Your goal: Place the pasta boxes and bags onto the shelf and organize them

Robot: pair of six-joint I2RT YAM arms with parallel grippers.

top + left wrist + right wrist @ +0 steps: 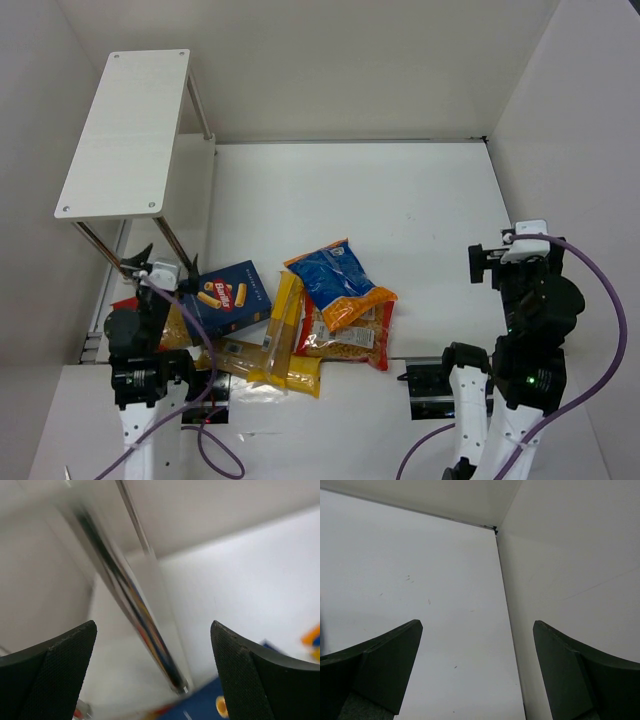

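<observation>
Careful: your left jaws, wide and empty like the right jaws, sit beside the shelf leg (172,240); swinging could snag it.

One shelf (125,130), one dark-blue pasta carton (232,297), one orange-ended blue bag (338,283), at least one red-trimmed clear pasta bag (345,343), and two yellow spaghetti packs (283,322).

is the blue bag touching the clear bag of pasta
Touching. The top view shows the blue bag lying across the clear bag, its orange end overlapping it with no gap.
</observation>
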